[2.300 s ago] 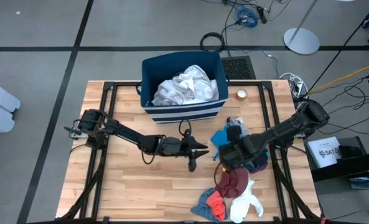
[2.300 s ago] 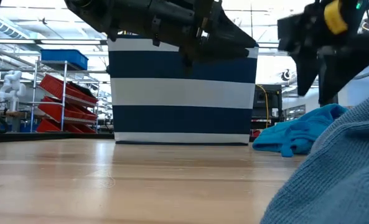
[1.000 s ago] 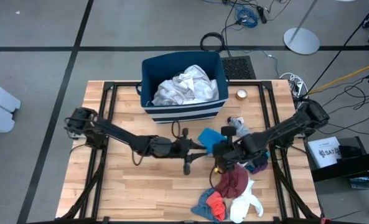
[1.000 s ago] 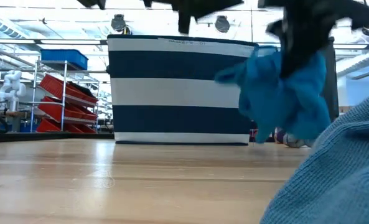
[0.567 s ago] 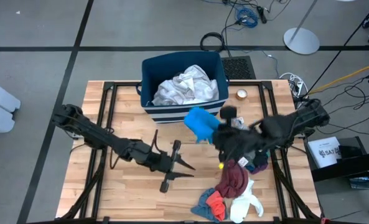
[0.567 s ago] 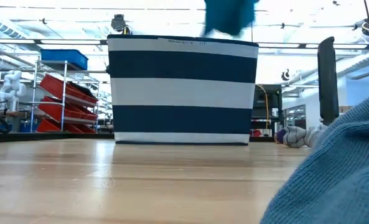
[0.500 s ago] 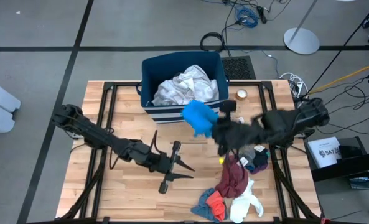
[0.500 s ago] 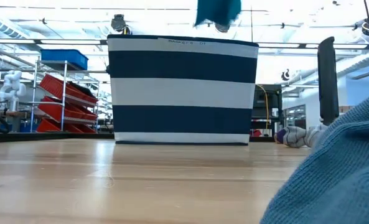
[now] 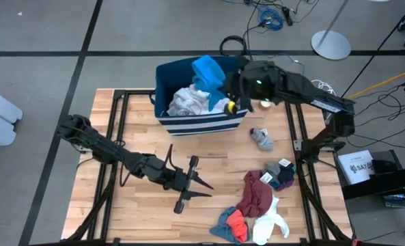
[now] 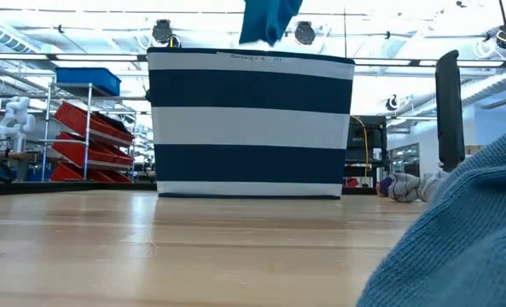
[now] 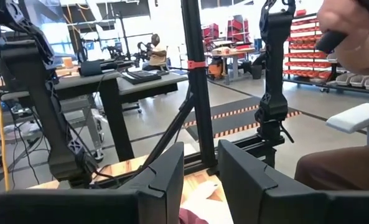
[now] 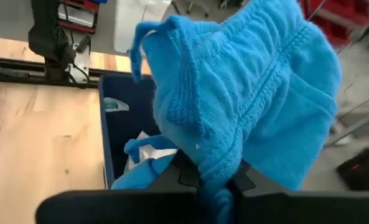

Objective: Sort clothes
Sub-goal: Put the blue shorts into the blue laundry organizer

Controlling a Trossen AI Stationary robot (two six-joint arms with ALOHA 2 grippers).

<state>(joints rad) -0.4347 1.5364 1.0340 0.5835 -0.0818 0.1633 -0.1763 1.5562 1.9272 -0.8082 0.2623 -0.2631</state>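
Observation:
My right gripper (image 9: 220, 85) is shut on a bright teal garment (image 9: 207, 70), raised over the navy bin with white stripes (image 9: 201, 121). In the low view the teal garment (image 10: 270, 20) hangs above the bin's rim (image 10: 251, 56). A white garment (image 9: 188, 100) lies inside the bin. More clothes lie heaped at the table's near right: a maroon piece (image 9: 257, 195), a red one (image 9: 238, 221), a white one (image 9: 268, 224). A grey sock (image 9: 261, 138) lies alone. My left gripper (image 9: 203, 188) stands open and holds nothing, left of the heap. My right gripper pinches a bunched fold of the teal garment (image 12: 210, 163) between its two fingers. It comes from the table's right, slanting down. The garment is lifted clear above the bin's opening and bulges out ahead of the fingers, slack; how many layers are caught, I cannot tell.
A small round object (image 9: 265, 104) sits right of the bin. A blue-grey cloth (image 10: 457, 247) lies close before the low camera. Bare wood stretches across the table's left and middle (image 9: 141, 205). In the left wrist view a person's arm (image 11: 352, 31) shows beyond the table.
My right gripper has risen from the table's middle and swung toward the far edge, carrying the teal garment up and over the bin. My left gripper first drew back toward the near left, then stayed still.

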